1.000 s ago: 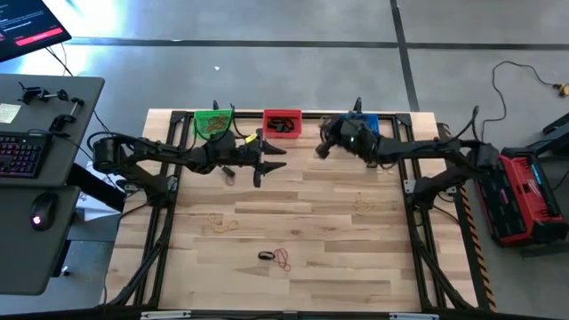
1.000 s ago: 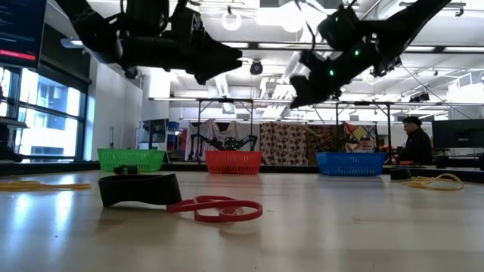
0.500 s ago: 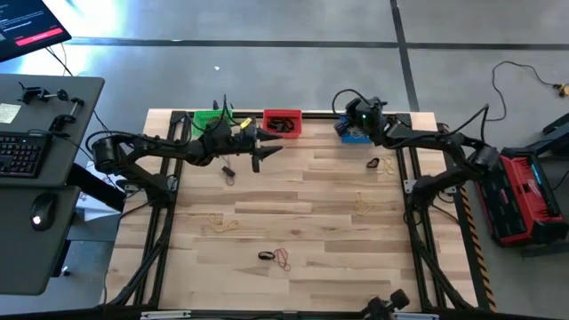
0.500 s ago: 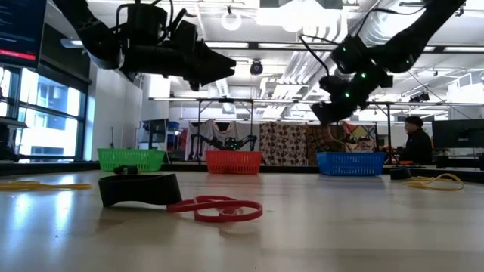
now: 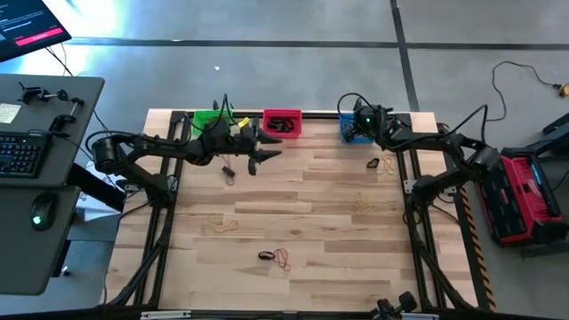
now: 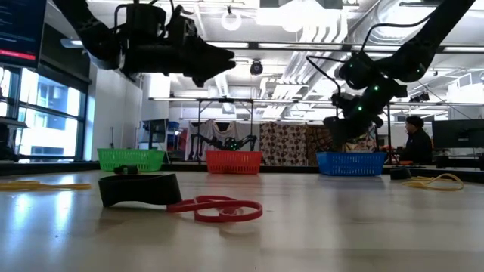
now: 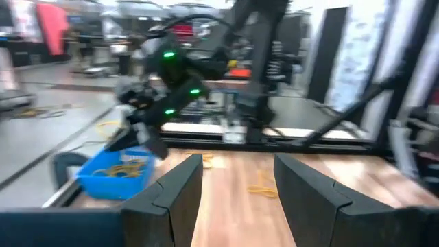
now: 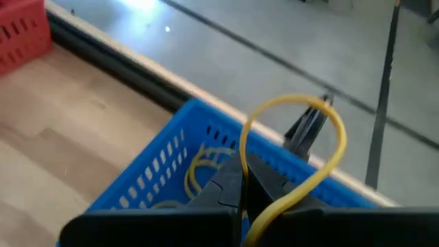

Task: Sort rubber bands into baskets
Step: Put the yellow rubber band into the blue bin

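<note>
Yellow rubber band (image 8: pixel 295 147) is pinched in our right gripper (image 8: pixel 241 185), jaws clamped directly over the blue basket (image 8: pixel 164 171), so it can drop among matching bands. Our left gripper (image 7: pixel 236 182) hovers near the blue basket's red neighbour (image 5: pixel 282 124), jaws apart, empty.

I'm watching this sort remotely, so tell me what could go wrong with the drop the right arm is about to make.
The yellow band loops up around the shut right gripper, so it might snag on release. It hangs near the blue basket rim and could fall outside.
</note>
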Controlling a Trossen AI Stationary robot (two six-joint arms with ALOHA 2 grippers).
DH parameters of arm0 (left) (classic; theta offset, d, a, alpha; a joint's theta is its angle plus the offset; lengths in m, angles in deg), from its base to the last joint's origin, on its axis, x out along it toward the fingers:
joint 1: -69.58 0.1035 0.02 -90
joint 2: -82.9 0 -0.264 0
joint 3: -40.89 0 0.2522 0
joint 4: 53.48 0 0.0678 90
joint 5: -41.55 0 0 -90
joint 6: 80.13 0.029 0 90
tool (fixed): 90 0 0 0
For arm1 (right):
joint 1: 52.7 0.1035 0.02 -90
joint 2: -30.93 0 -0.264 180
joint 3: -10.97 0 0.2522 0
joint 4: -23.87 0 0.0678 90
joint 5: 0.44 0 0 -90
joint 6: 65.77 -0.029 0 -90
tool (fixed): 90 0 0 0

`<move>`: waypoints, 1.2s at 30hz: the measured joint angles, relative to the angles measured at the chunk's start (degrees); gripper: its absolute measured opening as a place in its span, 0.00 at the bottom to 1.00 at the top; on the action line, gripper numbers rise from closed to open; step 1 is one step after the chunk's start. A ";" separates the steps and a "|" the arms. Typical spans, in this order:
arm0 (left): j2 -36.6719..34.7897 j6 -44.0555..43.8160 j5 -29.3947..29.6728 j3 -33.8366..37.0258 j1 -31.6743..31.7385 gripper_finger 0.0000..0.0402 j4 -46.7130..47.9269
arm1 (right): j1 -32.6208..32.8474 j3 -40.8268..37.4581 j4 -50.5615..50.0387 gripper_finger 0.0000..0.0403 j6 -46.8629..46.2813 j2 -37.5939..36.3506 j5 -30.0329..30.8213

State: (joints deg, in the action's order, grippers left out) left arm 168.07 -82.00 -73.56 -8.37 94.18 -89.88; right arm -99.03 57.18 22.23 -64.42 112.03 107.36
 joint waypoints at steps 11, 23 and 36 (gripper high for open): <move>0.02 -2.54 -4.42 0.00 -0.58 0.43 -0.71 | -0.90 0.00 -4.13 0.00 -6.01 0.02 -2.24; 0.02 -0.90 -3.27 0.00 -0.90 0.43 -0.01 | -1.71 0.00 -5.06 0.00 -10.39 0.02 -5.86; 0.02 -2.02 -3.24 -0.02 -1.13 0.43 -0.04 | -1.33 0.04 -4.43 0.00 -10.12 0.02 -7.45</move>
State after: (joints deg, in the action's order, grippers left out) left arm 168.09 -84.02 -76.81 -8.40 93.05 -89.92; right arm -100.36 57.22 17.80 -74.54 112.05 99.91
